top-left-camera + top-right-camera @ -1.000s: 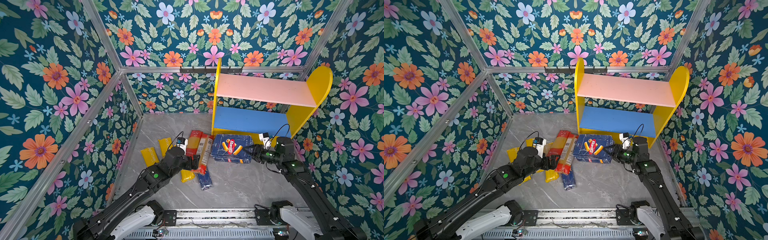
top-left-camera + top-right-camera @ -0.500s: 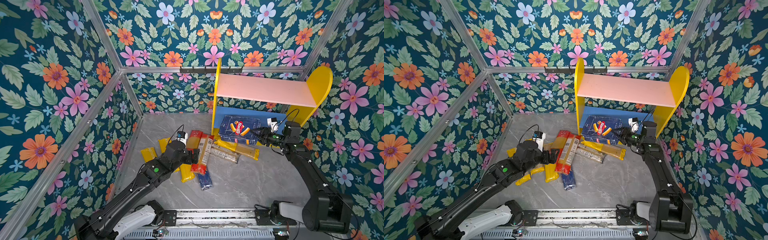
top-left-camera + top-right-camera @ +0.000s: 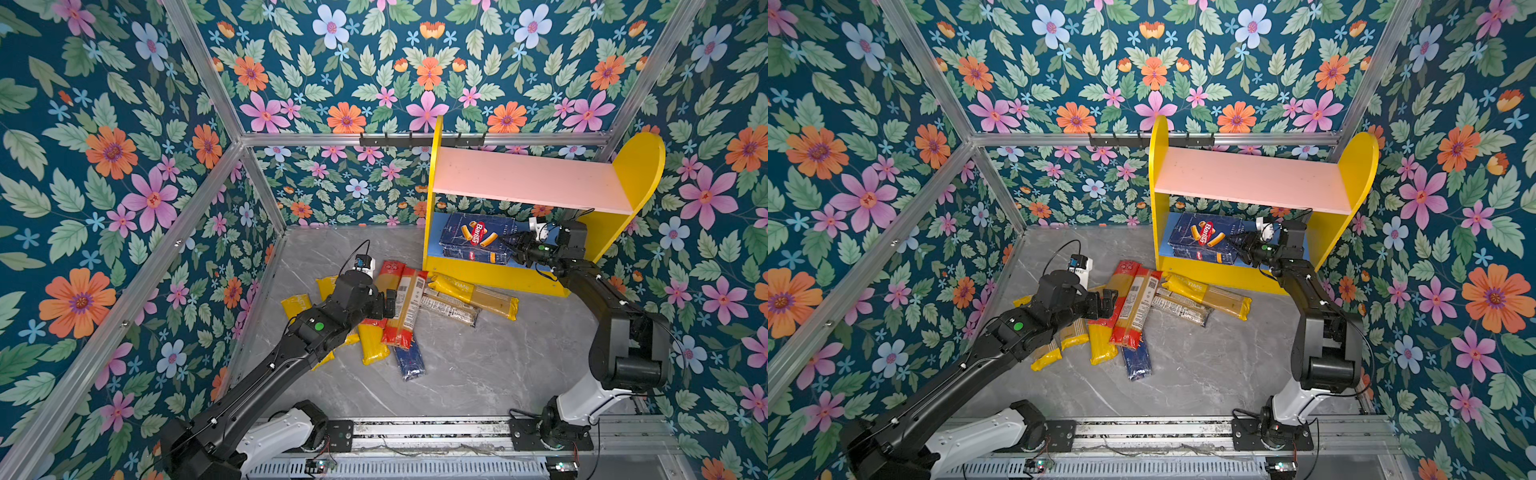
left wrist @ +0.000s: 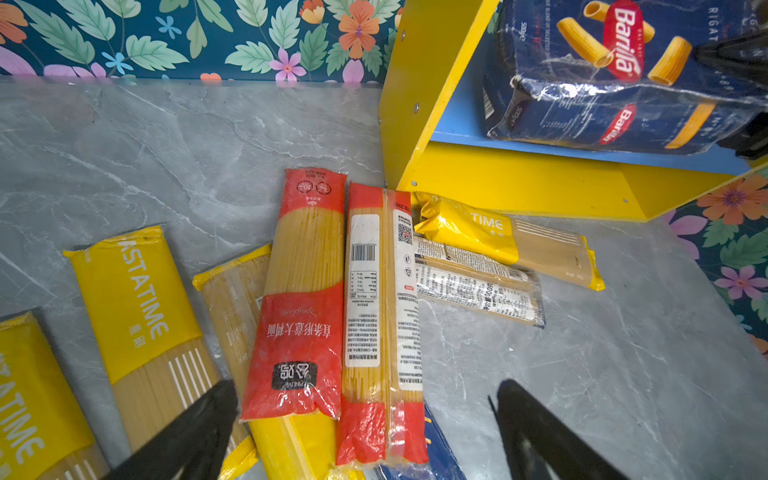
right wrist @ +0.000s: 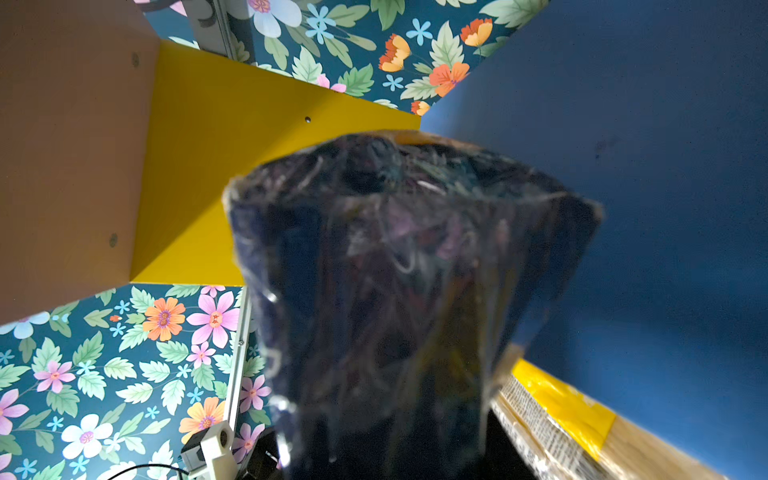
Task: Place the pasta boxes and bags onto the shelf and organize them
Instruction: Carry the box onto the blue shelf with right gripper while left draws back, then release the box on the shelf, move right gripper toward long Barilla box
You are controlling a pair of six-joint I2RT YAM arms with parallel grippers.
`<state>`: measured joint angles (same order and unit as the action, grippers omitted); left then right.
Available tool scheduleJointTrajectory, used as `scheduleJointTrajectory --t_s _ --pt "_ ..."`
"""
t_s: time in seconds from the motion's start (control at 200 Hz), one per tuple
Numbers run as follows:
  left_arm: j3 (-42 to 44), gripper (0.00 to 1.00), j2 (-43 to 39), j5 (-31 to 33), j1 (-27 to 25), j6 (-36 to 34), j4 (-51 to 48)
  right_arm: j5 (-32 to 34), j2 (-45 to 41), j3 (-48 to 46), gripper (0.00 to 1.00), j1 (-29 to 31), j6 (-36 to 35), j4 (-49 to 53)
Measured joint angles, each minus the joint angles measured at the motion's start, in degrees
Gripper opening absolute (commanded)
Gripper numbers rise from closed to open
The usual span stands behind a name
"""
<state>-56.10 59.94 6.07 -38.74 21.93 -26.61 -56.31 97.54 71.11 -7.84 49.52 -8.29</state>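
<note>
The wide dark blue Barilla pasta box (image 3: 473, 241) (image 3: 1202, 239) (image 4: 623, 79), wrapped in clear film, is inside the shelf (image 3: 528, 178) (image 3: 1246, 178), low over the blue lower board (image 4: 461, 116) near its left side. My right gripper (image 3: 513, 249) (image 3: 1241, 247) is shut on the box's right end; the box (image 5: 395, 291) hides the jaws in the right wrist view. My left gripper (image 3: 388, 303) (image 3: 1106, 303) (image 4: 365, 432) hangs open over two red-ended bags (image 4: 303, 299) (image 3: 405, 307) on the floor. A narrow dark blue box (image 3: 409, 359) (image 4: 440, 461) lies under them.
Several yellow-ended bags (image 4: 137, 299) (image 3: 374, 345) lie left of the red ones. One yellow bag (image 3: 473, 293) and a white-labelled bag (image 3: 449, 309) lie before the shelf's yellow base (image 3: 498, 276). The pink upper board holds nothing. Floral walls enclose the grey floor (image 3: 478, 374).
My right gripper has lifted the wide box off the floor and carried it into the shelf's lower tier, uncovering two bags beneath. My left gripper has stayed open over the red bags.
</note>
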Motion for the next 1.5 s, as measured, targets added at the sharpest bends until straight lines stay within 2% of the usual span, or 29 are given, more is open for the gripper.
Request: scheduleJointTrajectory --t_s 0.36,0.45,0.515,0.61,0.625,0.64,0.85,1.33,1.5 --pt "1.4 1.00 1.6 -3.2 4.1 -1.3 1.1 -1.2 12.2 10.3 0.41 2.1 0.7 -0.1" --pt "1.6 1.00 1.7 -4.1 4.8 -1.3 1.3 -1.3 14.3 13.7 0.45 3.3 -0.6 2.2" --pt "1.7 1.00 1.7 -4.6 5.2 -1.3 1.3 -1.1 16.0 16.5 0.56 4.1 -1.7 3.8" --pt "1.9 1.00 1.6 -4.8 5.5 -1.3 1.3 -1.0 18.1 20.0 0.84 4.6 -3.0 6.4" --pt "2.0 1.00 1.5 -4.9 5.6 -1.3 1.3 -1.1 18.3 20.4 0.96 4.7 -3.2 6.6" --pt "2.1 1.00 1.3 -5.1 5.7 -1.3 1.3 -1.1 18.4 20.7 0.99 4.7 -3.4 6.9" --pt "3.3 1.00 0.1 -5.2 6.5 -1.2 1.3 0.4 15.8 19.7 0.99 4.8 -6.7 11.3" --pt "6.8 1.00 -3.8 -7.6 6.7 0.1 1.3 7.8 0.0 4.0 0.99 2.2 -15.3 22.3" --pt "8.6 1.00 -6.5 -7.8 6.7 0.3 1.3 11.9 -8.9 -2.3 0.99 3.0 -17.8 26.6"
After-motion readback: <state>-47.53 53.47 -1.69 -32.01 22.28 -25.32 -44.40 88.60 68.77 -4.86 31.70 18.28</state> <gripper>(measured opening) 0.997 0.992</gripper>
